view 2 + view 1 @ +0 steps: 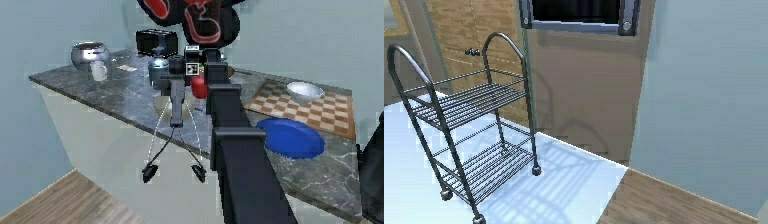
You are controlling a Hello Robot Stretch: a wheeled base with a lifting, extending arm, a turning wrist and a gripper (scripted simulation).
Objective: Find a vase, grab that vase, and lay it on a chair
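On a marble counter (120, 98) in the arm side view, a small grey-blue rounded vessel (160, 73) stands just left of the arm's white marker squares. A red object (200, 86) sits right beside them. My arm (240, 160) rises from the bottom edge. The gripper (175, 173) hangs down from its far end in front of the counter's pale front panel. Its thin fingers (151, 172) have only that bare panel behind them, so it holds nothing.
The counter also carries a shiny kettle (90, 52), a white mug (99, 72), a black toaster (155, 42), a blue plate (290, 138) and a checkered board (325, 112) with a white bowl (305, 90). Ahead, a two-shelf wire cart (469, 125) stands on a pale rug (574, 185) before a wooden door (469, 35).
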